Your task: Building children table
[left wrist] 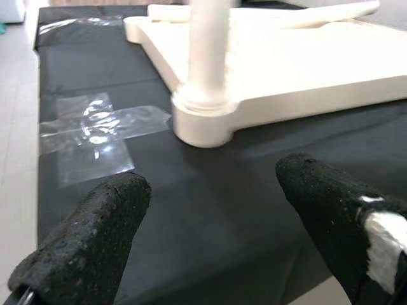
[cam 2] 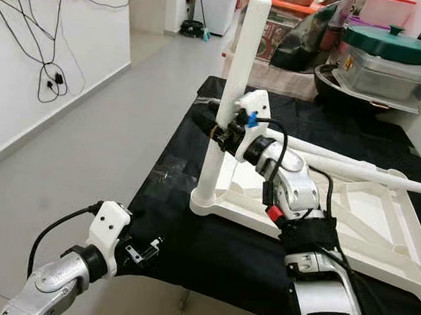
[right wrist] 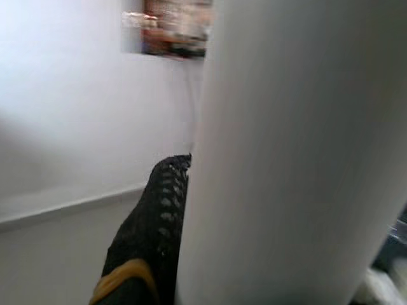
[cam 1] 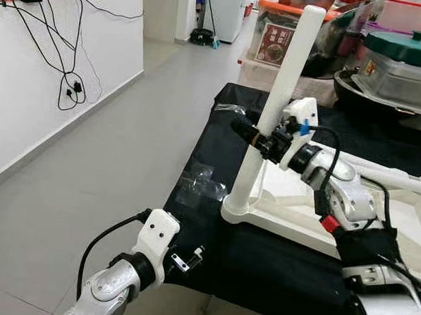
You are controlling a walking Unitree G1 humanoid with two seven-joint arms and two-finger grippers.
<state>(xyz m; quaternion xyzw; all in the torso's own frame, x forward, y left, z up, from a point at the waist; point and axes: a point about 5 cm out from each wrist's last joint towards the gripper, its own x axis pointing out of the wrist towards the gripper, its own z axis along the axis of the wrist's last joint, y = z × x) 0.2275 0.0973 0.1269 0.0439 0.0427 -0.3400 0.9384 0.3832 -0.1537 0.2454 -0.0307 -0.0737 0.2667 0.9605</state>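
Note:
A white children's table top [cam 1: 301, 208] lies upside down on a black-covered table [cam 1: 268, 270]. One white leg [cam 1: 298, 53] stands upright in its near-left corner socket [left wrist: 200, 121]. My right gripper [cam 1: 249, 130] is shut on this leg at about mid-height; in the right wrist view one black finger [right wrist: 149, 235] presses against the leg [right wrist: 286, 159]. A second white leg [cam 2: 351, 165] lies across the top. My left gripper [left wrist: 213, 184] is low at the table's front-left edge, open, with nothing between its fingers, pointing at the socket.
A patch of clear tape [cam 1: 198, 181] sticks to the black cloth beside the socket. Storage boxes and a green-lidded pot [cam 1: 402, 62] crowd the back right. Grey floor [cam 1: 89, 179] lies on the left, with cables [cam 1: 69, 86] hanging on the white wall.

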